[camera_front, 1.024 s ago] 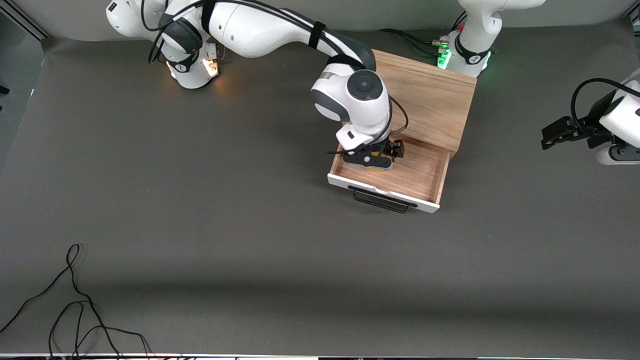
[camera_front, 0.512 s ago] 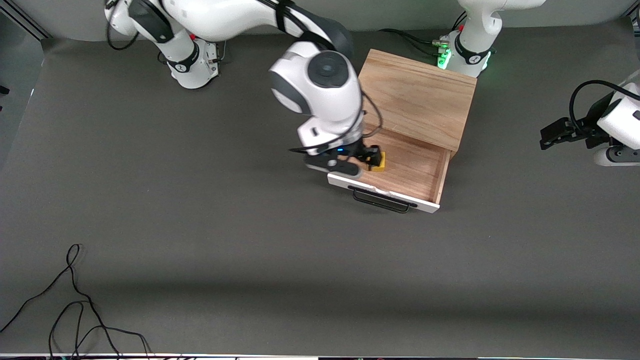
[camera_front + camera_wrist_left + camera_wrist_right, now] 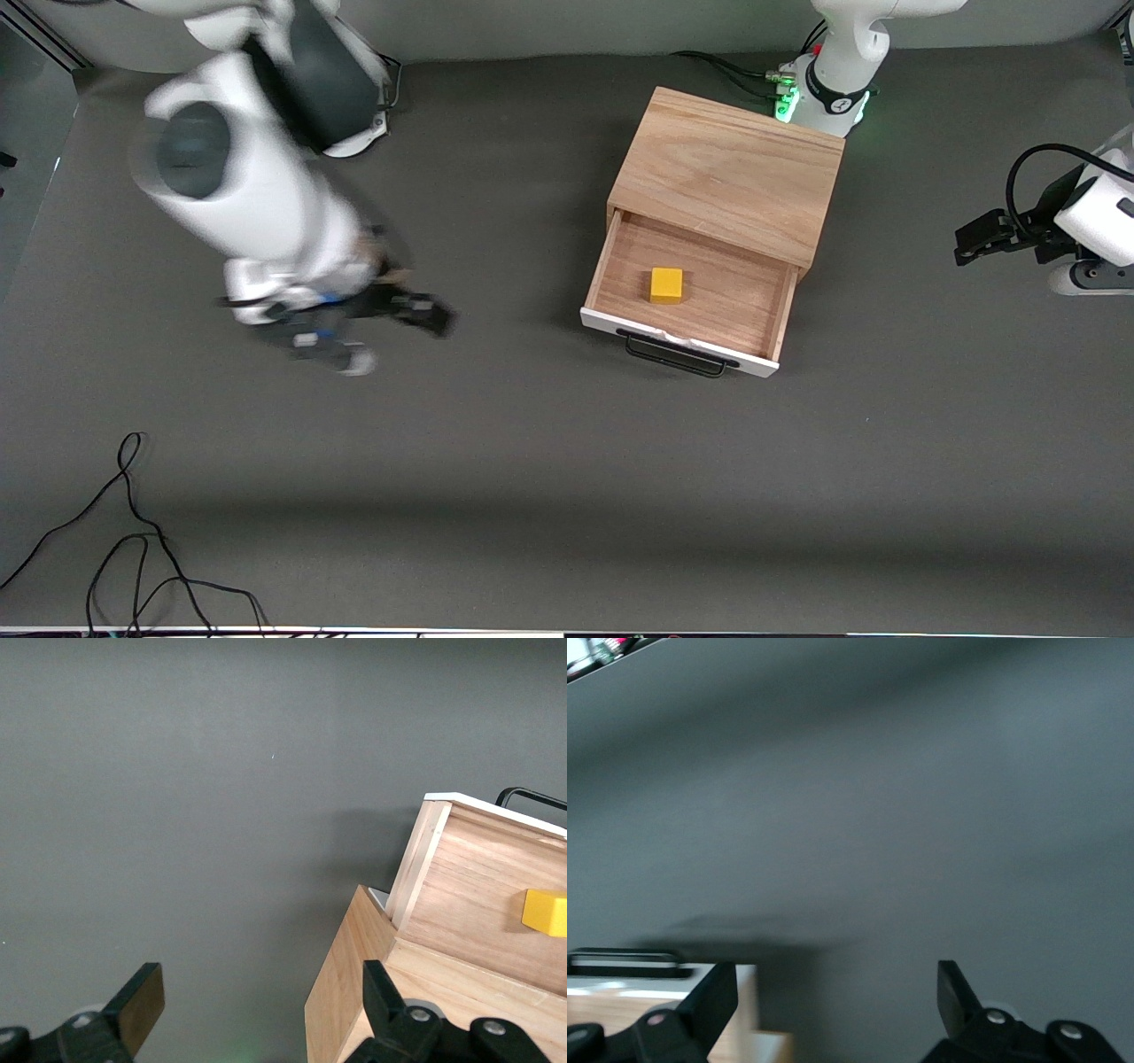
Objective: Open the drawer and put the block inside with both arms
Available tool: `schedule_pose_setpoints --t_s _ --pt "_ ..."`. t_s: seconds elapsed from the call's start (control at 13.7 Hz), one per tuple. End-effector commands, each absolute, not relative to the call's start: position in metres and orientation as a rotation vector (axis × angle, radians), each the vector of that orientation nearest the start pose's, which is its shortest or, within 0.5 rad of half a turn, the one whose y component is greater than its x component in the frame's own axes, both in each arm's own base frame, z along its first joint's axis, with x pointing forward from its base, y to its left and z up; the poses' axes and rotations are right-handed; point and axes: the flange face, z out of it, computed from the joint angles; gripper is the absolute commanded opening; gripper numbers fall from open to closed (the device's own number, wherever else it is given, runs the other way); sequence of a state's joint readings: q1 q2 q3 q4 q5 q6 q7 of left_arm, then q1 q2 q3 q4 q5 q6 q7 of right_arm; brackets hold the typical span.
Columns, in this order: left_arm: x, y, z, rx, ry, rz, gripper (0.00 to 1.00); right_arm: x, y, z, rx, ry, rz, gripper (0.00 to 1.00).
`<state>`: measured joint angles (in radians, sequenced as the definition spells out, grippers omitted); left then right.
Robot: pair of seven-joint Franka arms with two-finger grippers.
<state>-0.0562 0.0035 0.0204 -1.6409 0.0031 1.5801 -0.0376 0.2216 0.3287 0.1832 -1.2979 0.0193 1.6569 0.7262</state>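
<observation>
The drawer (image 3: 700, 297) of the light oak cabinet (image 3: 731, 168) stands pulled open, its white front and black handle (image 3: 678, 356) toward the front camera. The yellow block (image 3: 666, 285) lies free on the drawer floor. My right gripper (image 3: 430, 315) is open and empty, blurred, over bare table toward the right arm's end, away from the cabinet. In the right wrist view its fingers (image 3: 713, 997) are spread, with the drawer's front corner (image 3: 735, 988) beside them. My left gripper (image 3: 970, 241) waits open beside the cabinet at the left arm's end. The left wrist view shows the block (image 3: 545, 911) in the drawer (image 3: 478, 895).
Loose black cables (image 3: 133, 532) lie on the grey table at the near corner toward the right arm's end. More cables (image 3: 735, 71) run by the left arm's base next to the cabinet.
My right gripper let go of the block in the drawer, rose out and swung away toward the right arm's end of the table. The left arm has hardly moved.
</observation>
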Motion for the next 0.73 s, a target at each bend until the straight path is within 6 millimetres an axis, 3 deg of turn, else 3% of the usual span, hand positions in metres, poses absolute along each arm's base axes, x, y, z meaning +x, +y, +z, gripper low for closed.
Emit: schedule_pose_setpoints --t_s 0.0,0.15,0.29,0.44,0.66 --pt "0.552 -0.021 0.592 -3.132 0.027 0.093 1.0 0.57 0.157 0.582 -3.061 0.362 0.007 1.0" --pt "0.553 -0.021 0.591 -3.131 0.025 0.086 1.0 0.557 0.102 0.583 -3.083 0.269 -0.01 1.0" --pt "0.553 -0.02 0.592 -3.131 0.022 0.081 1.0 0.56 0.072 0.587 -3.088 0.265 -0.055 1.0" --pt "0.555 -0.022 0.59 -3.132 0.027 0.06 1.0 0.563 0.063 0.577 -3.09 0.292 -0.035 1.0" --pt "0.555 -0.023 0.588 -3.132 0.03 0.06 1.0 0.557 0.064 0.562 -3.13 0.271 -0.037 1.0"
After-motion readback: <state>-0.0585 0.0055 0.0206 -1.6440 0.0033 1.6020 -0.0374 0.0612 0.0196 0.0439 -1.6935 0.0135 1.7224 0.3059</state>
